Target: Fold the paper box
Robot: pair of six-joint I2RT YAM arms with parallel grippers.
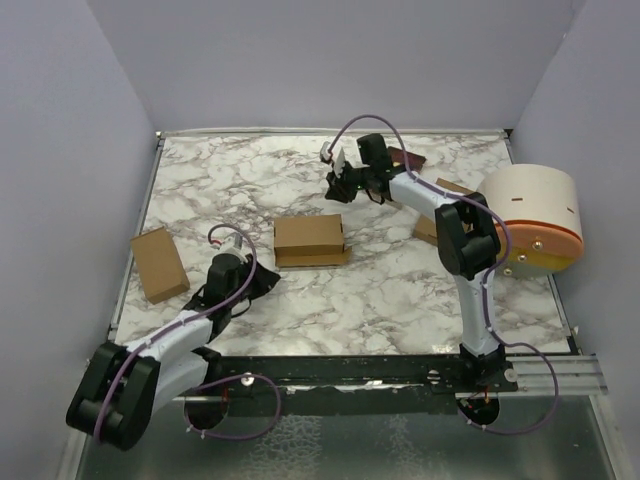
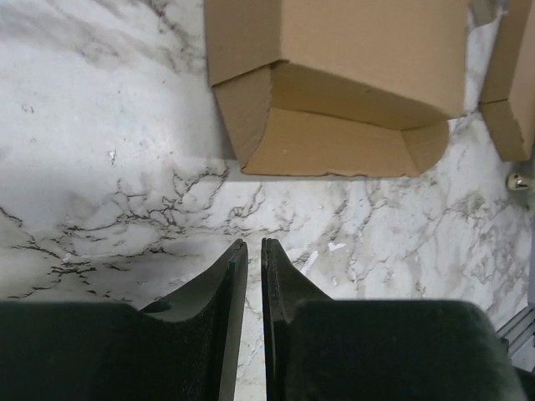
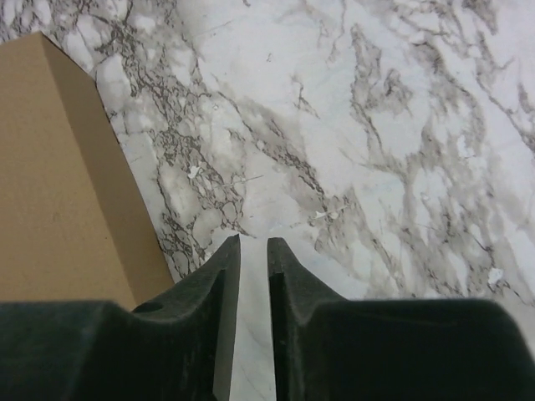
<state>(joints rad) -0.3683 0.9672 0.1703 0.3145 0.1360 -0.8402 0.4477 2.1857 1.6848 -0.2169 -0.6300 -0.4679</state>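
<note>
The paper box [image 1: 310, 240], plain tan cardboard, lies folded up at the middle of the table. In the left wrist view the paper box [image 2: 334, 75] fills the top, its near end open with a curved flap sticking out. My left gripper [image 1: 266, 283] rests low on the table just left of the box, its jaws almost together and empty [image 2: 254, 244]. My right gripper [image 1: 335, 186] hovers behind the box, jaws nearly together and empty [image 3: 253, 242]. In the right wrist view the box [image 3: 50, 192] lies at the left.
A second tan box [image 1: 160, 263] lies at the left edge. More tan cardboard [image 1: 432, 222] sits behind the right arm and also shows in the left wrist view [image 2: 512, 83]. A dark reddish-brown booklet [image 1: 406, 158] lies at the back. A white drum with an orange band [image 1: 535, 215] stands at the right.
</note>
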